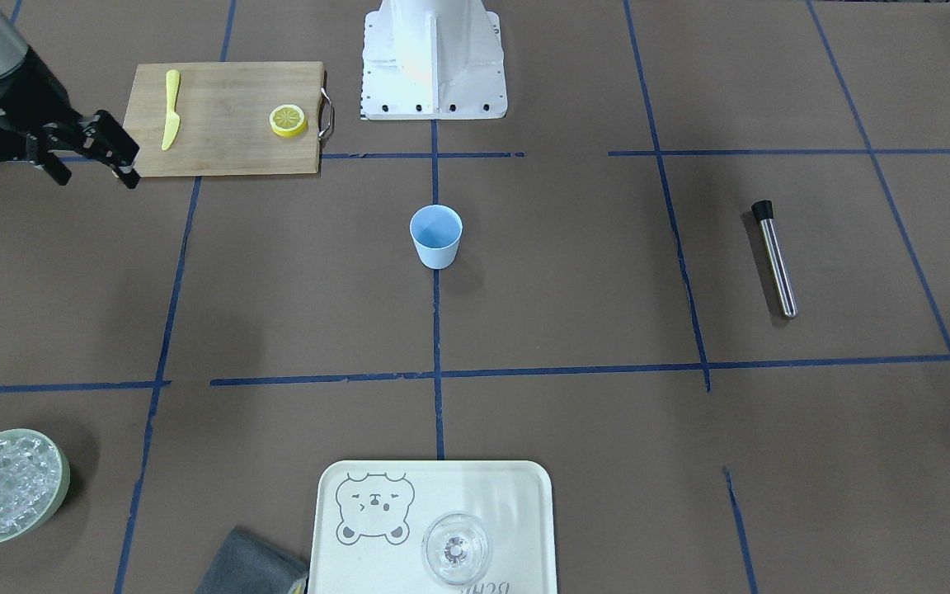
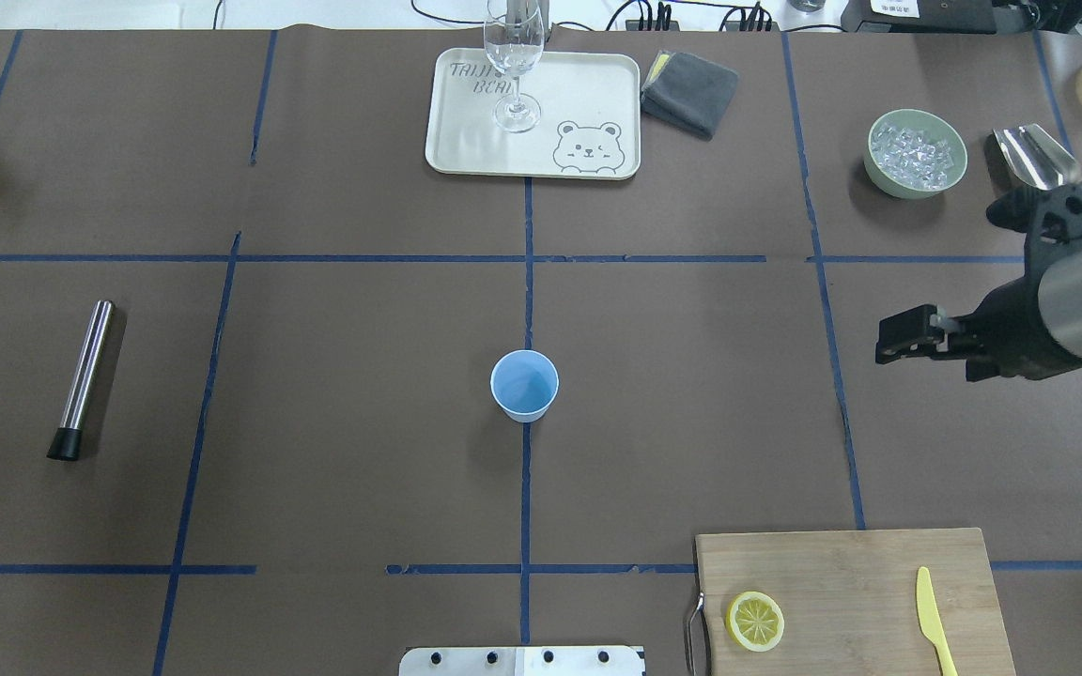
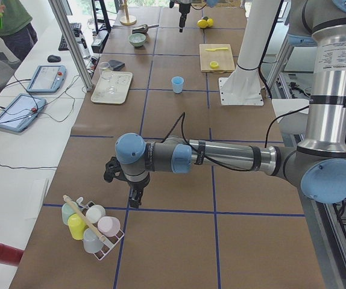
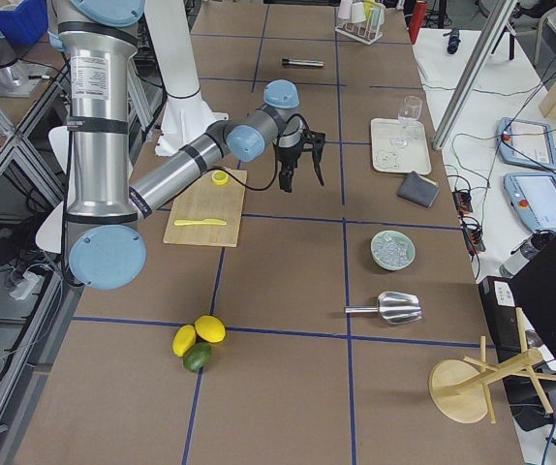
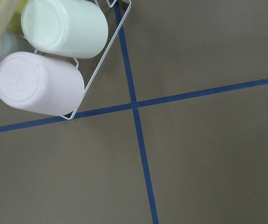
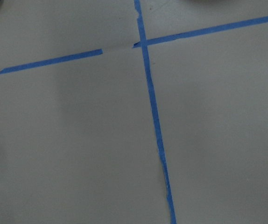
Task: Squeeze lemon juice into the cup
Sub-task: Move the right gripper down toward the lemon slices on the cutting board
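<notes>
The lemon (image 1: 288, 120) is a thick cut piece lying on the wooden cutting board (image 1: 228, 140); it also shows in the overhead view (image 2: 754, 621). The cup (image 1: 436, 237) is light blue, stands upright at the table's centre (image 2: 524, 385) and looks empty. My right gripper (image 1: 89, 172) hovers open and empty beside the board's far end from the lemon, well away from the cup; it also shows in the overhead view (image 2: 888, 340). My left gripper (image 3: 123, 186) shows only in the exterior left view, near a mug rack, and it is open and empty.
A yellow plastic knife (image 1: 171, 109) lies on the board. A clear glass (image 2: 514, 66) stands on a bear tray (image 2: 466, 150). There are also a bowl of ice (image 2: 915, 153), a metal scoop (image 2: 1034, 155), a grey cloth (image 2: 688, 92), a steel tube (image 2: 83, 378) and a mug rack (image 3: 91, 226).
</notes>
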